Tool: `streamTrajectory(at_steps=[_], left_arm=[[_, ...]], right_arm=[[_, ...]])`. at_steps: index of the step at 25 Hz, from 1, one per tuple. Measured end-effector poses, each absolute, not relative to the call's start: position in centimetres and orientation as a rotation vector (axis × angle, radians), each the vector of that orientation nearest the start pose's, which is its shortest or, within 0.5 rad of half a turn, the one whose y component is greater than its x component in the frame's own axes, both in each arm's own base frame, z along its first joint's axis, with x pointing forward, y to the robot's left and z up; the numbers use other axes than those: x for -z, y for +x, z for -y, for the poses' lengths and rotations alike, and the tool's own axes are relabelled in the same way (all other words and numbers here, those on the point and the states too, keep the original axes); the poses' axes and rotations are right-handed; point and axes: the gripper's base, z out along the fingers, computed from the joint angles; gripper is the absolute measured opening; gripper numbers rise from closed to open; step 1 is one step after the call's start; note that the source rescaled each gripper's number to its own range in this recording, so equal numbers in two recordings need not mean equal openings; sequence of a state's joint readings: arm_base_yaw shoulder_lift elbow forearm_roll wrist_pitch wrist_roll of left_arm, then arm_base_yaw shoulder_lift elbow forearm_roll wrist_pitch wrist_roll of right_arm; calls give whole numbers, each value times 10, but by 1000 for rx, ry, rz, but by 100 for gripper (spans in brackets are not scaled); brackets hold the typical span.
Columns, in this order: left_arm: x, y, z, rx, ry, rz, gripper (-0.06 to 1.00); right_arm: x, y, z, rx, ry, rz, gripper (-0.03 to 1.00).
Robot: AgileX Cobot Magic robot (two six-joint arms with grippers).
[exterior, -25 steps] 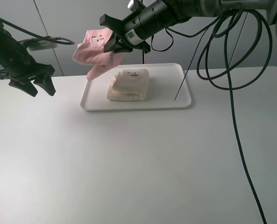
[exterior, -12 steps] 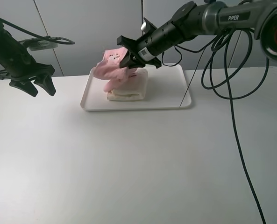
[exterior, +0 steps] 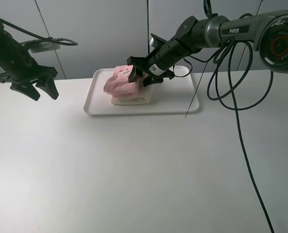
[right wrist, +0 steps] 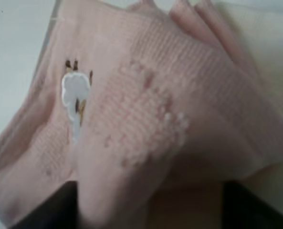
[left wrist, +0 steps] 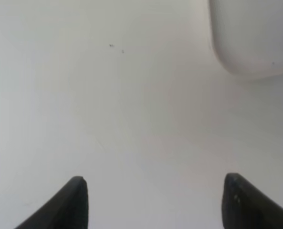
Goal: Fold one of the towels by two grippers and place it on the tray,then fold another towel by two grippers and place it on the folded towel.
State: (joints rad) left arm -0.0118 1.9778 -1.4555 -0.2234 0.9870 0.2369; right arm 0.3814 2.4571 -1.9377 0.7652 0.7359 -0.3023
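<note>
The pale pink towel [exterior: 118, 81] lies as a folded bundle on top of the folded cream towel [exterior: 133, 100], which rests on the white tray [exterior: 177, 103]. My right gripper [exterior: 137, 74] is right at the pink bundle's right side, its jaws spread apart. In the right wrist view the pink towel [right wrist: 146, 109] fills the picture between the two dark fingers of that gripper [right wrist: 148, 210], and cream cloth [right wrist: 258, 33] shows behind it. My left gripper [exterior: 37, 90] hangs open over the table at the far left, and the left wrist view shows this gripper [left wrist: 158, 202] holding nothing.
Black cables [exterior: 241, 126] trail from the right arm down across the table's right side. A thin dark rod [exterior: 194, 94] leans by the tray's right end. A tray corner [left wrist: 251, 43] shows in the left wrist view. Grey wall panels stand behind the table.
My right gripper carried the pink towel down from the air onto the cream towel on the tray, and its jaws have spread. The left arm has not moved.
</note>
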Motion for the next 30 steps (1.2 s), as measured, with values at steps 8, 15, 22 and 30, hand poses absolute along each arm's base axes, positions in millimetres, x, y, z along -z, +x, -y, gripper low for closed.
streamTrajectory(at_steps=[8,15,22,30], left_arm=[[-196,398,22,278,200,-2946,80],[-238,384,24,282,234,-2841,80],[-258,316,29,360,250,-2750,80],[-289,187,29,337,248,-2492,80]], right_arm=[[-147,464,-221,-660,-431,-2669,98],[-240,451,-176,-77,-510,-2611,98],[-287,390,-148,-35,-472,-2585,98],[-308,258,-96,-72,-390,-2557,98]])
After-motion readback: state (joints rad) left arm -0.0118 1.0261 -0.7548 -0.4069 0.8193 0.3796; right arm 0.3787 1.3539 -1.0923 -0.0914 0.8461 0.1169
